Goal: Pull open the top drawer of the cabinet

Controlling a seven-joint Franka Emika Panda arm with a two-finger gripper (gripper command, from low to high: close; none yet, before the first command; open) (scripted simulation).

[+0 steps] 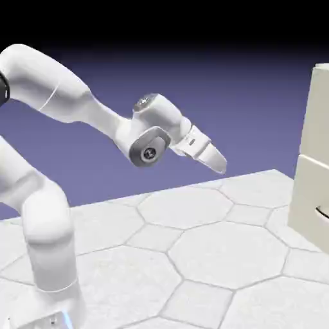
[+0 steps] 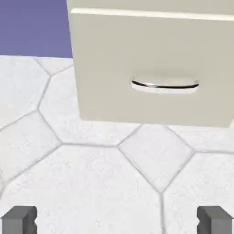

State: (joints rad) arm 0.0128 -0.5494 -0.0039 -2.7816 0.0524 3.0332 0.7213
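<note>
Drawer fronts stack on the cream cabinet (image 1: pixel 313 160) at the exterior view's right edge; the top drawer (image 1: pixel 319 109) is cut off by that edge and its handle is not visible. Below it sits a lower panel (image 2: pixel 155 68) with a dark curved handle (image 2: pixel 164 85) (seen clearly in the hand view). The cabinet stands on the white hexagon-tiled tabletop (image 1: pixel 212 250). Well apart from it, the white arm (image 1: pixel 77 103) holds the pincer (image 1: pixel 215 157) released, fingers (image 2: pixel 20 219) wide and grasping nothing, tilted downward.
</note>
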